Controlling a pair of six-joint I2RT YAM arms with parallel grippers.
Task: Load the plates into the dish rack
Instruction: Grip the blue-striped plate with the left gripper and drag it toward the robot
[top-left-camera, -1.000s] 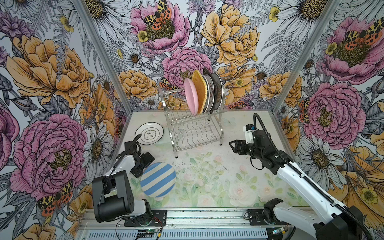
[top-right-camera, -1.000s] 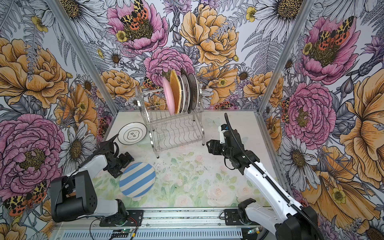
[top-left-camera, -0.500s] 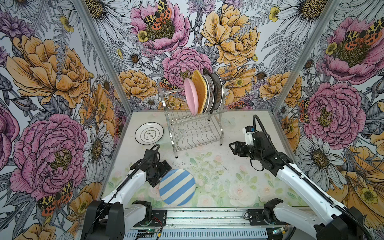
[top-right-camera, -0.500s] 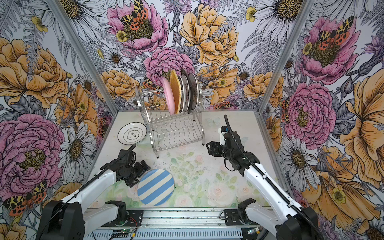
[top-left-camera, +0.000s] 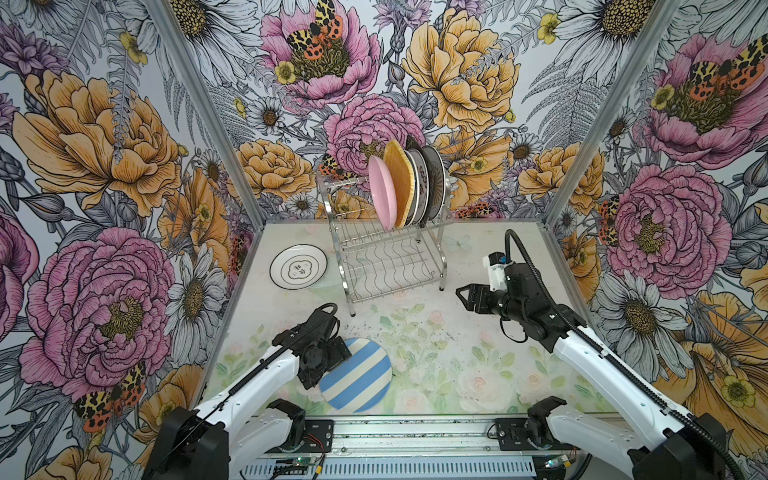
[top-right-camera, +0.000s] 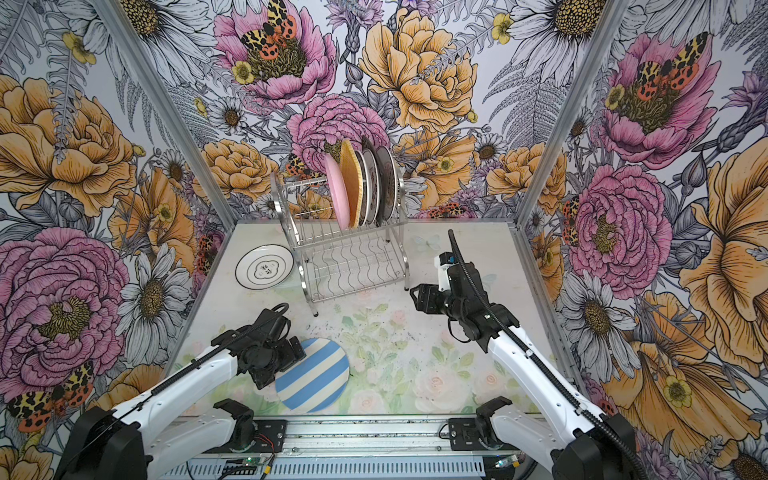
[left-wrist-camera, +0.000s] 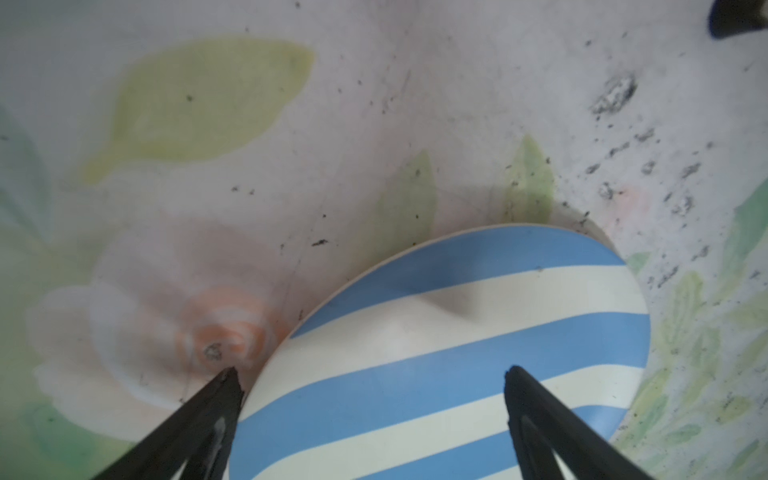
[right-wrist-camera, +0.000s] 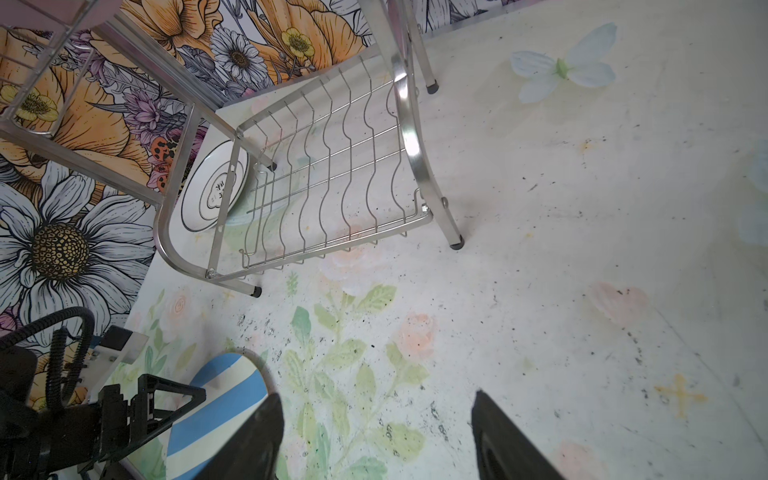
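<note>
**Plate loading: upper tier part-filled, two plates outstanding**

Racked: the two-tier shiny steel wire dish rack (top-left-camera: 390, 257) carries plates upright on its upper tier. They are a round pink plate (top-left-camera: 381, 193), a yellow woven-look rectangular plate (top-left-camera: 400, 178) and a close-packed row of white and dark plates (top-left-camera: 424, 183). That row looks like four, but they overlap too much to count surely. The lower tier is bare.

Outstanding: a round white plate with black rim line and printed centre (top-left-camera: 298, 266) lies flat on the table (top-left-camera: 457, 365), just beside the rack. A round blue-and-white striped plate (top-left-camera: 361, 380) lies near the front edge.

Left end effector (left-wrist-camera: 372, 372): spread wide, one finger outside the striped plate's rim and one over it, pinching nothing.

Right end effector (top-left-camera: 462, 294): jaws apart and empty, over the table beside the rack.
</note>
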